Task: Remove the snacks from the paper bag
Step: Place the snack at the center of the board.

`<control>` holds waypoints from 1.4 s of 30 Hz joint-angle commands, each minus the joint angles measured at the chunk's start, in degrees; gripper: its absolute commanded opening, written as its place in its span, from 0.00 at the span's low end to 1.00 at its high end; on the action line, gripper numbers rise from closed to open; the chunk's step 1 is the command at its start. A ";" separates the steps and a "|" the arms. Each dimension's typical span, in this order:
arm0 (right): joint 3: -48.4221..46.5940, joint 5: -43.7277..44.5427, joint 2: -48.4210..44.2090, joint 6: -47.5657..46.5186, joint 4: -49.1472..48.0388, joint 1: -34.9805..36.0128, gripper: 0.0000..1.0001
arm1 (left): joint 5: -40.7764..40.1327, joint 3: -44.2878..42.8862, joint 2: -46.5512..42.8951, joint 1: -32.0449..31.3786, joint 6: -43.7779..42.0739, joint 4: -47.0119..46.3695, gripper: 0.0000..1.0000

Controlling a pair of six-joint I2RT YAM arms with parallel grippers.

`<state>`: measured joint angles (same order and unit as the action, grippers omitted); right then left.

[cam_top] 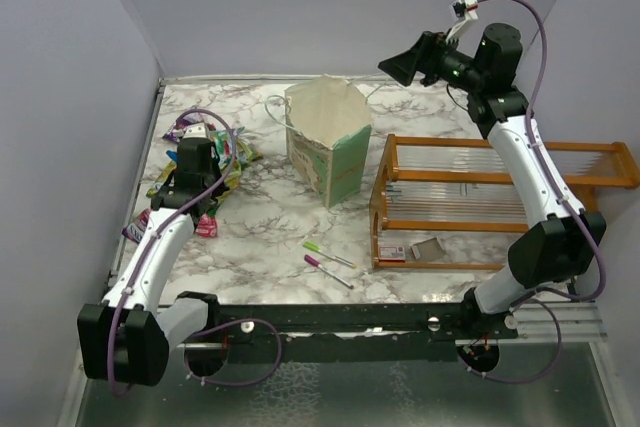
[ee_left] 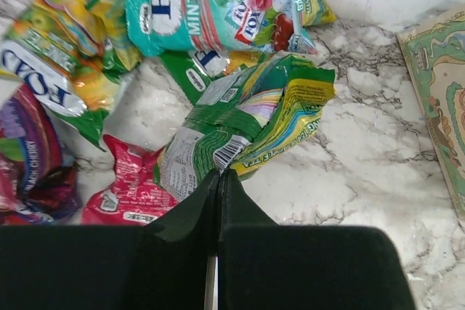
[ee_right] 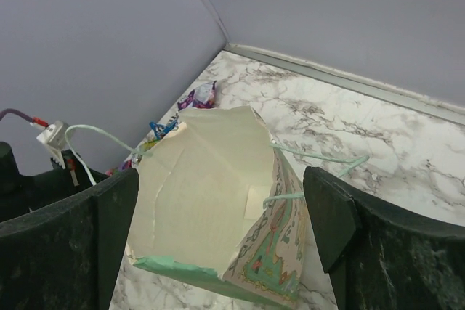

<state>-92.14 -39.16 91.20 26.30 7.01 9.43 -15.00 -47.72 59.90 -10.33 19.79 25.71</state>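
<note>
The paper bag (cam_top: 326,139) stands upright and open at the table's middle; from the right wrist view its cream inside (ee_right: 203,201) shows no packet. The snacks (cam_top: 215,152) lie piled at the far left, with a pink packet (cam_top: 206,227) nearest. My left gripper (cam_top: 205,197) is low over the pile, its jaws shut (ee_left: 219,173) on the corner of a crumpled green and yellow packet (ee_left: 254,117). A teal mint packet (ee_left: 211,1) and the pink packet (ee_left: 123,190) lie around it. My right gripper (cam_top: 400,65) is open, empty, high above the bag (ee_right: 221,179).
An orange wooden rack (cam_top: 490,197) stands right of the bag. Two thin pens, green and pink (cam_top: 328,259), lie in front of the bag. The bag's patterned side (ee_left: 436,92) is at the right of the left wrist view. Grey walls close the table in.
</note>
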 commanded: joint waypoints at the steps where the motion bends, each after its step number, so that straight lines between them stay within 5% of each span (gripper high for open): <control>1: 1.38 4.32 -3.69 -2.82 2.45 0.15 0.97 | 17.47 0.99 1.95 5.94 4.28 -6.66 0.00; 11: 4.93 1.46 -7.43 -1.67 -0.89 0.24 0.99 | 11.24 4.13 5.13 14.40 5.97 -5.39 0.02; 16: 5.74 0.57 -9.17 -0.67 -2.66 0.24 0.99 | 2.38 5.49 2.53 16.70 6.99 -5.38 0.25; 19: 6.67 -1.27 -9.49 0.85 -4.56 0.24 0.99 | 3.68 4.62 3.34 17.47 7.81 -5.46 0.38; 27: 6.14 -0.63 -11.51 0.21 -2.15 0.17 0.99 | 2.58 -3.83 1.61 17.48 8.79 0.73 0.99; 32: 4.49 2.84 -15.05 -1.28 0.66 0.26 0.99 | 2.04 -12.37 -3.18 17.48 8.92 3.79 0.99; 36: 4.21 6.56 -18.73 -1.87 1.43 0.24 0.99 | 10.03 -20.34 -4.59 17.45 7.12 3.99 0.99; 42: 5.49 12.61 -26.83 -1.87 0.34 0.24 0.99 | 16.47 -43.53 0.60 13.80 2.35 7.95 0.99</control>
<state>-86.00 -32.77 70.06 25.17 7.90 9.43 -4.64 -77.91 57.60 6.07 26.48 31.16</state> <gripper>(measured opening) 0.994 0.990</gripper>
